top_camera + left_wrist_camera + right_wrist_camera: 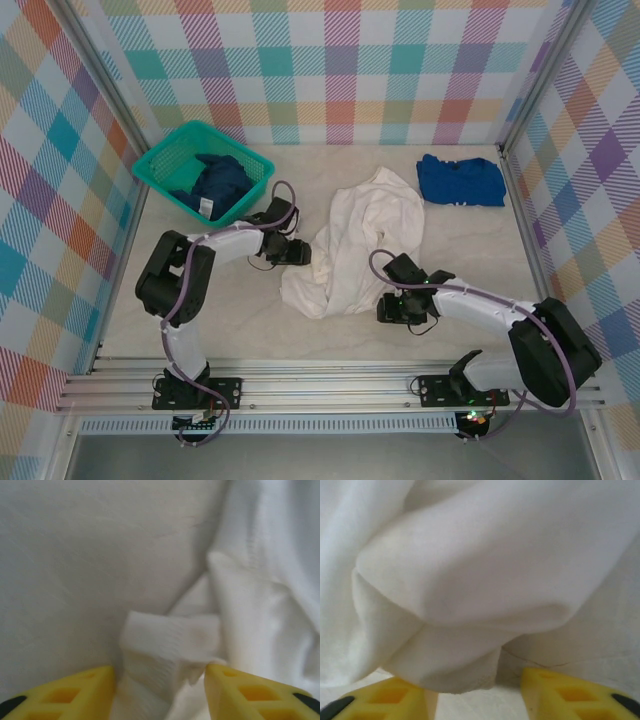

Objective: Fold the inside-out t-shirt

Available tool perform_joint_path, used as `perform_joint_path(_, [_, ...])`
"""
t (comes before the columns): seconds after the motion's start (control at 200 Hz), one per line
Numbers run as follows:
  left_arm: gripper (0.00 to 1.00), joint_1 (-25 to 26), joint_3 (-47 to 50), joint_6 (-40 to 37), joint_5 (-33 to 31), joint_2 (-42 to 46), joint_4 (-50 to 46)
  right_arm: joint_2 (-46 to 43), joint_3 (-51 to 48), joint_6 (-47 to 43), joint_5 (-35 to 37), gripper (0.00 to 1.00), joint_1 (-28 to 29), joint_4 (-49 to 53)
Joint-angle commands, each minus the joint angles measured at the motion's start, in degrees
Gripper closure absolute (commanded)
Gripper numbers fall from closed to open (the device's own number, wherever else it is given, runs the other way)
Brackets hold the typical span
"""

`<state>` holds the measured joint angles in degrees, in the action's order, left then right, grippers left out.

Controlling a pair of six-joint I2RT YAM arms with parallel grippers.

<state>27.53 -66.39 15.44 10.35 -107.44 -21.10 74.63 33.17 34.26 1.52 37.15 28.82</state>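
The inside-out t-shirt [350, 240] lies bunched in a long heap in the middle of the counter [230, 320], between the two arms. The left hand [159, 672] stands half open with a ribbed-looking edge filling the gap between its fingers; whether it truly pinches the cloth cannot be told. The right hand [470, 677] is part open around a rounded fold, with a sliver of space beside one finger, so nothing is gripped there. The step looks like taking hold to spread the shirt flat — each hand should bite one edge deep, not a thick bunch, before lifting.
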Motion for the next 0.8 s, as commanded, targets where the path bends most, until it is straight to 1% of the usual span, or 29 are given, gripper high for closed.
perform_joint_path(0.0, [0.61,0.24,-1.50,-0.38,2.81,-2.02,3.61,2.40,0.28,-2.90,-0.52,0.73,0.36,-11.96])
perform_joint_path(0.055, [0.72,0.24,-0.84,-0.34,2.04,-1.25,4.24,1.87,0.85,-3.76,-1.08,0.86,0.21,-12.51])
perform_joint_path(0.115, [0.82,0.04,-0.41,-0.23,0.94,0.77,4.53,0.43,3.04,-5.81,-0.91,1.00,-0.09,-10.73])
perform_joint_path(0.17, [0.93,-0.30,0.03,-0.08,0.45,3.99,4.62,-2.31,6.45,-8.94,0.39,1.00,-0.55,-6.72])
perform_joint_path(0.255, [1.00,-1.70,0.42,0.70,-0.19,11.49,4.68,-9.27,13.37,-14.02,2.49,1.00,-2.58,0.35])
perform_joint_path(0.305, [1.00,-2.79,0.72,2.23,-0.23,16.84,4.67,-13.64,17.68,-16.52,2.39,1.00,-4.91,3.11])
perform_joint_path(0.32, [1.00,-3.33,0.73,2.82,-0.16,18.56,6.57,-15.02,19.12,-17.07,2.14,1.00,-5.69,3.78])
perform_joint_path(0.365, [1.00,-4.32,0.63,4.59,-0.21,23.58,7.65,-18.12,23.37,-18.44,1.17,1.00,-8.23,5.12])
perform_joint_path(0.465, [1.00,-5.72,-0.73,7.81,-3.02,33.12,9.44,-20.91,32.86,-20.42,-1.92,1.00,-13.12,5.19])
perform_joint_path(0.605, [1.00,-6.25,-7.24,8.09,-8.85,39.74,7.71,-19.55,45.33,-23.85,-2.71,1.00,-13.59,2.67])
perform_joint_path(0.74, [1.00,-6.52,-12.90,6.43,-12.24,42.88,5.68,-17.47,56.69,-28.04,0.71,1.00,-13.66,3.67])
perform_joint_path(0.755, [1.00,-6.57,-13.33,6.32,-12.55,43.06,3.81,-17.35,57.66,-28.38,1.09,1.00,-13.68,3.75])
perform_joint_path(0.795, [1.00,-6.52,-14.51,5.94,-13.18,43.57,2.42,-17.03,60.13,-29.15,2.02,1.00,-13.68,4.11])
